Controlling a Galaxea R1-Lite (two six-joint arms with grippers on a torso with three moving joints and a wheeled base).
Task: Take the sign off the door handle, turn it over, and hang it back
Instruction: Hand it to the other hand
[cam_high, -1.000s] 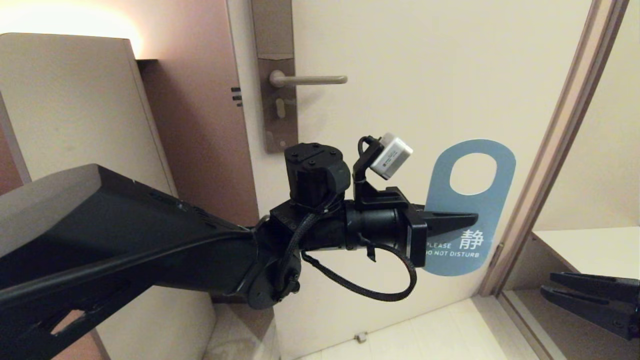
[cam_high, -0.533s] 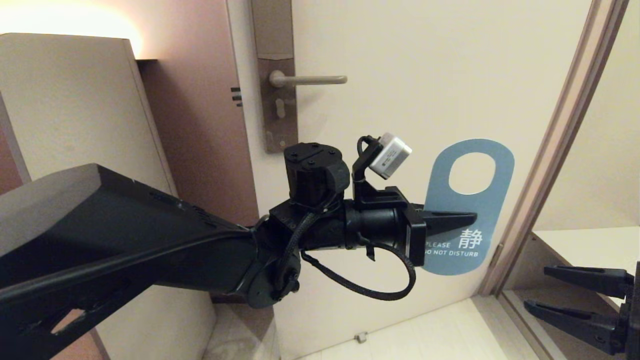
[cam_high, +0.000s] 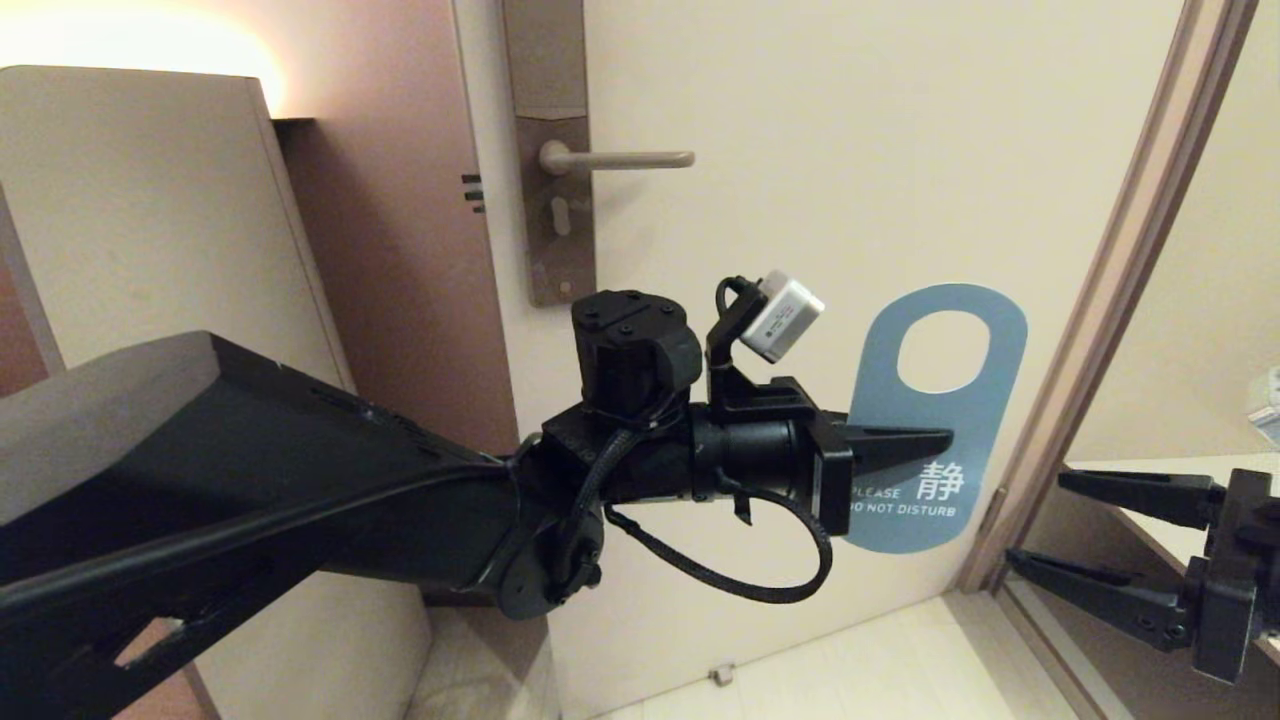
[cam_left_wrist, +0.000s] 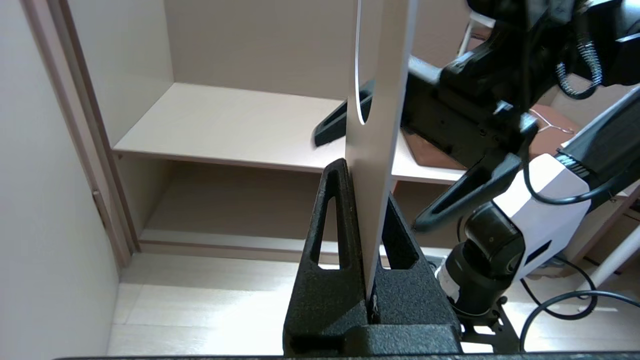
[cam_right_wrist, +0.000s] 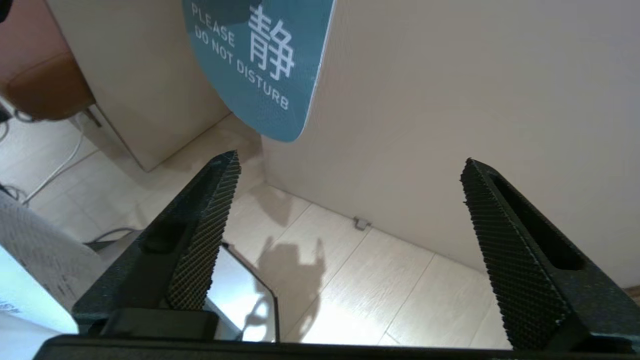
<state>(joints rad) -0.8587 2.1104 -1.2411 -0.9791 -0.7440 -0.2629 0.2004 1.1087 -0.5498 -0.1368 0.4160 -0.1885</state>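
Note:
The sign (cam_high: 940, 425), teal-blue with white "PLEASE DO NOT DISTURB" facing me, hangs upright in the air in front of the door, well below and right of the door handle (cam_high: 620, 158). My left gripper (cam_high: 940, 437) is shut on the sign's left edge below the oval hole. In the left wrist view the sign (cam_left_wrist: 377, 150) shows edge-on, its pale side visible, pinched between the black fingers (cam_left_wrist: 332, 215). My right gripper (cam_high: 1040, 530) is open at the lower right, apart from the sign, nothing between its fingers. The right wrist view shows the sign's lower end (cam_right_wrist: 260, 60) beyond the open gripper (cam_right_wrist: 350, 165).
The door handle sits on a tall metal backplate (cam_high: 555, 210) with a small thumb-turn (cam_high: 562, 215). The door frame (cam_high: 1100, 300) runs down the right. A shelf unit (cam_left_wrist: 225, 125) lies beyond it. A beige cabinet (cam_high: 150, 220) stands at left.
My right gripper has moved left toward the sign while its fingers spread wide. The left gripper and the sign have stayed almost still, dropping a touch.

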